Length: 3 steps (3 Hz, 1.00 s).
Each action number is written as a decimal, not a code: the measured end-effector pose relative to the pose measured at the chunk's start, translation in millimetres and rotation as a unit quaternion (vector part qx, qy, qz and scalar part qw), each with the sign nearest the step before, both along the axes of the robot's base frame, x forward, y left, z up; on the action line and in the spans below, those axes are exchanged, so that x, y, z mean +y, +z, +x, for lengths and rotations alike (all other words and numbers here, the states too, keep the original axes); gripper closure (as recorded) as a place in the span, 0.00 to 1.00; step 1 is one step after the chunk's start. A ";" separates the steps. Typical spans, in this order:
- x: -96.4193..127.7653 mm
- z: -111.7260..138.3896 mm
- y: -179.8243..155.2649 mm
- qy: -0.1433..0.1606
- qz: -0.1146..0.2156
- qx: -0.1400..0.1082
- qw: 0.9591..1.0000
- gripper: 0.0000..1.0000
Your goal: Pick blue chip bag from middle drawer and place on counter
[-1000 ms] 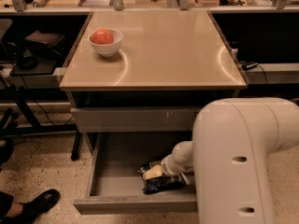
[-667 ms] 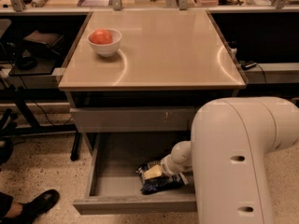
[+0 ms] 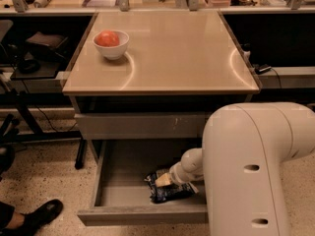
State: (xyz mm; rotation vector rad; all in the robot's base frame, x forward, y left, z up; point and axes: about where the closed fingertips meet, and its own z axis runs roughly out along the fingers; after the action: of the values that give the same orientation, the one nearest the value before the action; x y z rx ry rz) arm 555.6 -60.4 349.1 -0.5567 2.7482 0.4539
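The robot's gripper (image 3: pixel 166 180) is down inside the open grey middle drawer (image 3: pixel 123 186), right at the top of the small crumpled dark-blue chip bag (image 3: pixel 170 192). The bag lies on the drawer floor just under the gripper. I cannot tell if the gripper has hold of it. The foil bag looks slippery, so it could slide out when lifted. It could also bump the closed grey drawer front (image 3: pixel 142 125) above the gripper, below the shiny tan counter (image 3: pixel 172 53).
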 end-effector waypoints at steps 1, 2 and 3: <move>0.0 0.0 7.3 0.000 0.000 0.000 1.000 0.66; -5.6 -4.7 50.5 0.010 0.015 -0.064 0.998 0.89; -16.5 -20.3 128.3 0.003 0.034 -0.171 0.985 1.00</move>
State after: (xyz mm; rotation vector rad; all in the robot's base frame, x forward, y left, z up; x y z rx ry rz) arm 535.4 -76.8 477.4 -0.5679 2.3954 0.4087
